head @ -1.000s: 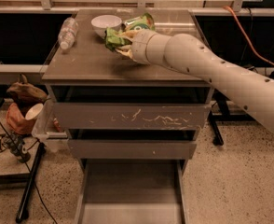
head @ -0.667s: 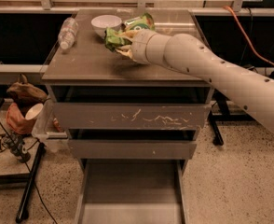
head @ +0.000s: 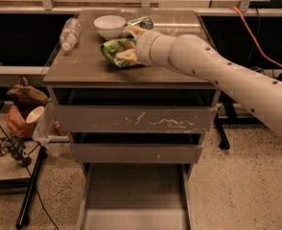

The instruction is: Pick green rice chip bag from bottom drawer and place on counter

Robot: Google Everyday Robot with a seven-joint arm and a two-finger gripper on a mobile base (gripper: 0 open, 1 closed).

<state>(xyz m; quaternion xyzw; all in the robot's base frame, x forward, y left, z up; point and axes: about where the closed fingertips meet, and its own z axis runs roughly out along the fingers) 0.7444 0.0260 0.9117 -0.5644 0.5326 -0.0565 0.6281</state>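
Note:
The green rice chip bag (head: 113, 51) lies on the counter (head: 83, 63), near its middle front. My gripper (head: 130, 44) is at the bag's right side, low over the counter, with its tan fingers (head: 134, 31) spread apart; one sits behind the bag and one over its right edge. The gripper looks open, with the bag resting on the slab. The bottom drawer (head: 134, 195) is pulled out below and its floor is bare.
A white bowl (head: 109, 26) and a crushed green can (head: 142, 22) sit just behind the bag. A clear plastic bottle (head: 70, 33) lies at the counter's left edge. Two closed drawers (head: 131, 120) are above the open one. Clutter and cables sit on the floor at left.
The bag has moved from beside the bowl and can toward the counter's front and down onto it. The fingers are wider apart than before.

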